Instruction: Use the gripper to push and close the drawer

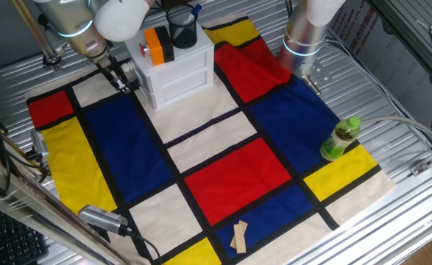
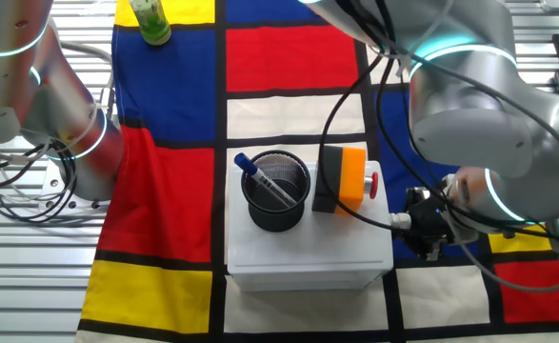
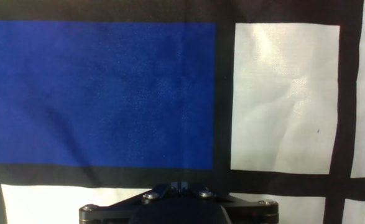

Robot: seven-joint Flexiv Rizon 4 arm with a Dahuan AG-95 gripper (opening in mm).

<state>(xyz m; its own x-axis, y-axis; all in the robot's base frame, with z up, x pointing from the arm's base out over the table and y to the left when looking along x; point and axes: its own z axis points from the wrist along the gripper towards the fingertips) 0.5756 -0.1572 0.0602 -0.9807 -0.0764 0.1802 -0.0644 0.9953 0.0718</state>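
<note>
Gripper (image 1: 124,79), jaw state indeterminate, sits at the cabinet's (image 1: 177,73) nine o'clock side in one fixed view, just beside the drawer (image 1: 143,90), which appears nearly flush; this arm is nearer.

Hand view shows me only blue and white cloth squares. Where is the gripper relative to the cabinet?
Observer: The gripper sits low against the side of the white cabinet, not at its front.
Operator: Anything on top of the cabinet?
Observer: A black mesh cup holding a blue pen, and an orange-and-black box.
Operator: Does a drawer stick out at the front?
Observer: No, the front panels look flush in one fixed view. Whether the fingers are open, I cannot tell.
</note>
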